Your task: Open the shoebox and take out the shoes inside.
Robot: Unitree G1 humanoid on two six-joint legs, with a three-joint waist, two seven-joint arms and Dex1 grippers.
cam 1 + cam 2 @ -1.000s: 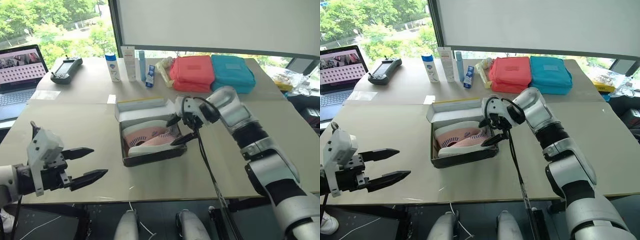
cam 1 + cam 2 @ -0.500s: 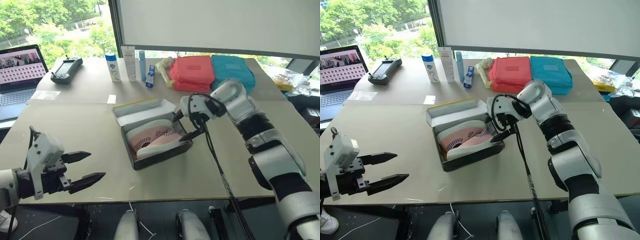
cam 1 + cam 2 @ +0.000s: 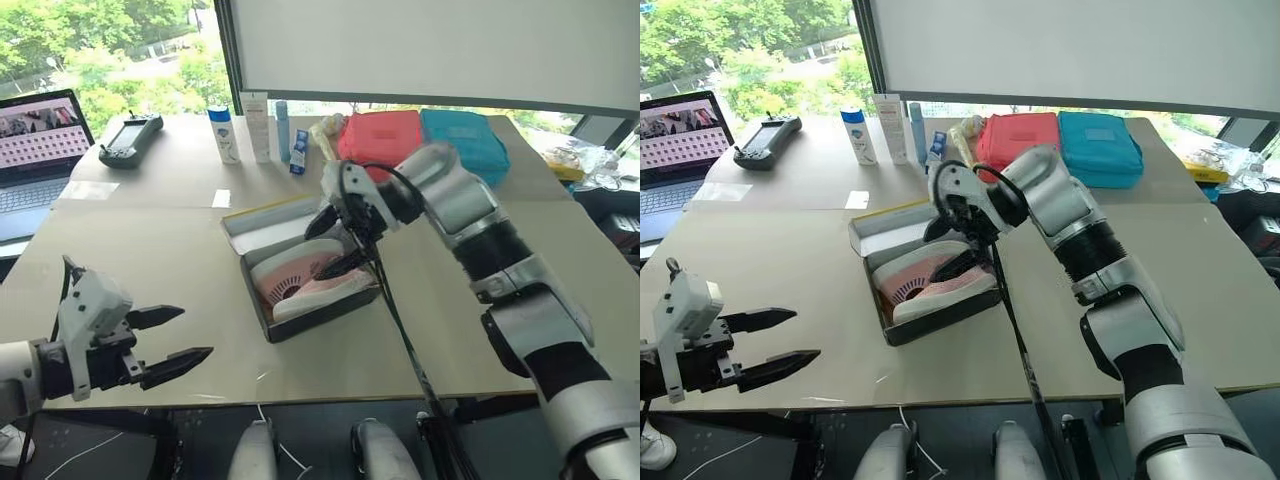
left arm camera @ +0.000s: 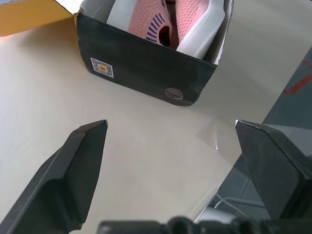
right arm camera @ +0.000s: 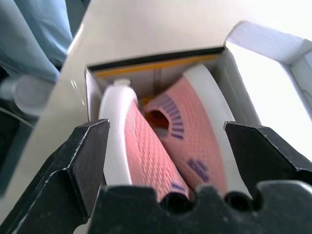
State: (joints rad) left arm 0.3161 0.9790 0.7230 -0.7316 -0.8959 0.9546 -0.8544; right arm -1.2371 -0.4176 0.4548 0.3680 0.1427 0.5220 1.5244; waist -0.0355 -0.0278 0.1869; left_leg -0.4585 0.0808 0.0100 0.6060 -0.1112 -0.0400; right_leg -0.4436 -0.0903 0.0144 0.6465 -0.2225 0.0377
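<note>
The shoebox (image 3: 322, 312) stands open at mid-table, its dark base holding the pink shoes (image 3: 312, 281) with white soles. Its lid (image 3: 272, 224) lies folded back on the far-left side, pale inside, yellow at the edge. My right gripper (image 3: 315, 252) hangs open just above the shoes, pointing left, with nothing between its fingers. The right wrist view looks down on both shoes (image 5: 163, 141) between the spread fingers. My left gripper (image 3: 197, 332) is open and empty near the table's front left, well clear of the box (image 4: 146, 63).
A coral-pink pouch (image 3: 385, 135) and a teal pouch (image 3: 465, 140) lie at the back. Bottles and tubes (image 3: 258, 128) stand behind the box, with a handheld controller (image 3: 130, 138) and a laptop (image 3: 40, 140) to the far left. A cable trails from my right wrist.
The right gripper swung left and up from the box's right rim to above the shoes. The box turned slightly and its lid leaned further back. The left gripper stayed put.
</note>
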